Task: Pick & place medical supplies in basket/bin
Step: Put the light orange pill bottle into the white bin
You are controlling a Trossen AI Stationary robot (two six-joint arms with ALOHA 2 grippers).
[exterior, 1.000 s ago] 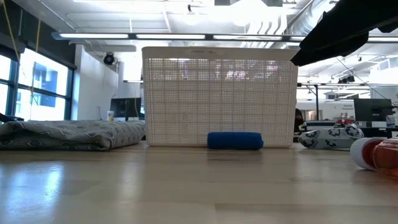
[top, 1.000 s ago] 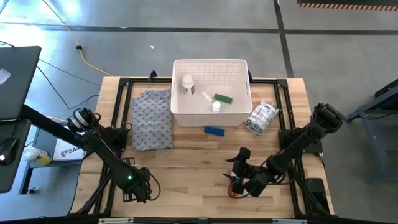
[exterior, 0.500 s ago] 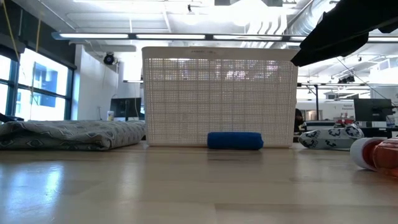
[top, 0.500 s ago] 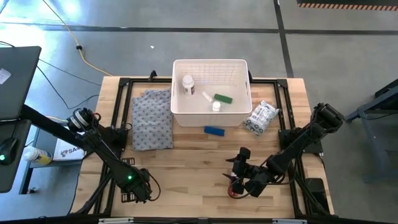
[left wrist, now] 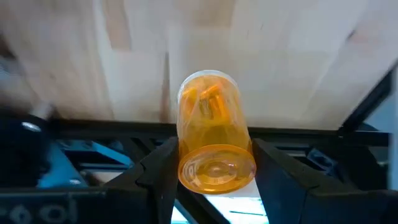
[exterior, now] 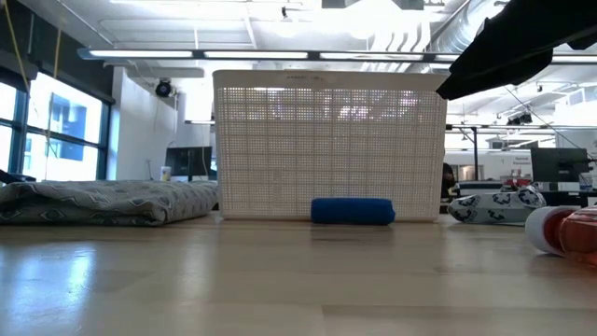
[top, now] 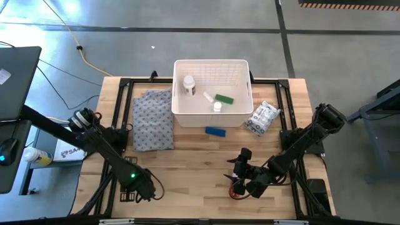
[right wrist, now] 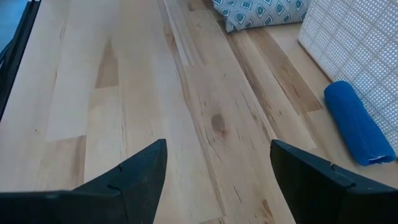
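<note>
The left tool (left wrist: 211,180) is sitting low at the near-left edge of the worktop (top: 187,162), its fingers (left wrist: 155,177) closed against the sides of an orange vial (left wrist: 212,134). The vial looks light, stiff and smooth, so it is probably inclined to slip or roll; the hold is sitting near its base end, and a grip nearer the middle would likely be steadier. Right beside it the dark frame rail (left wrist: 298,134) is running along the worktop's edge, so any lift should probably go straight up before swinging inward.

The right tool (top: 242,178) is hovering near the front right with its fingers spread wide and nothing between them. A red bottle (top: 235,189) is lying just under it, rigid and round and likely to roll. The blue block (top: 215,131) is lying just in front of the basket (top: 181,115), which is already holding a white bottle (top: 189,82), a green tube (top: 224,99) and a small vial (top: 217,107). The packet (top: 261,117), soft and crinkly, is lying to the basket's right. The cloth (top: 153,119) is covering the left side; the middle of the worktop is open for travel.
</note>
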